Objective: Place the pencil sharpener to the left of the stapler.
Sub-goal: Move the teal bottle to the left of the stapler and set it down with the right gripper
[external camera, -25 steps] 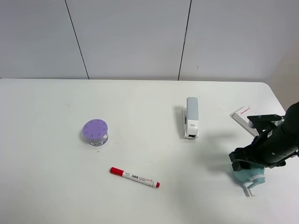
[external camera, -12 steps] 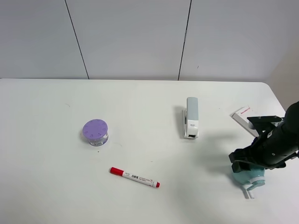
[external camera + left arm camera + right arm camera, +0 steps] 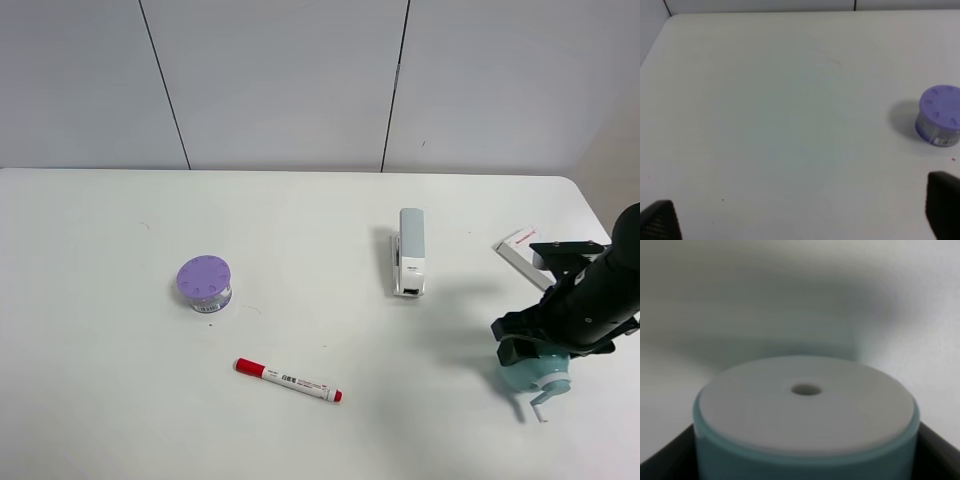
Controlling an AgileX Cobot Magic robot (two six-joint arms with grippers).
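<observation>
The mint-teal pencil sharpener (image 3: 537,376) is held just off the table at the near right, its small crank (image 3: 540,406) pointing toward the front edge. My right gripper (image 3: 527,350) grips it from above and is starting to lift it. In the right wrist view the sharpener's white round face (image 3: 806,405) with a centre hole fills the frame, and dark fingers (image 3: 662,457) press against both sides of the teal body. The white and grey stapler (image 3: 410,252) lies well to the left of the sharpener, farther back. My left gripper (image 3: 800,217) is open over bare table.
A purple round container (image 3: 204,282) (image 3: 938,116) sits left of centre. A red-capped marker (image 3: 288,380) lies near the front. A flat white box with red print (image 3: 520,246) rests at the right edge, behind my right arm.
My right arm has risen slightly with the sharpener, which shifted a little, its crank swinging slightly to the right. Nothing else moved.
</observation>
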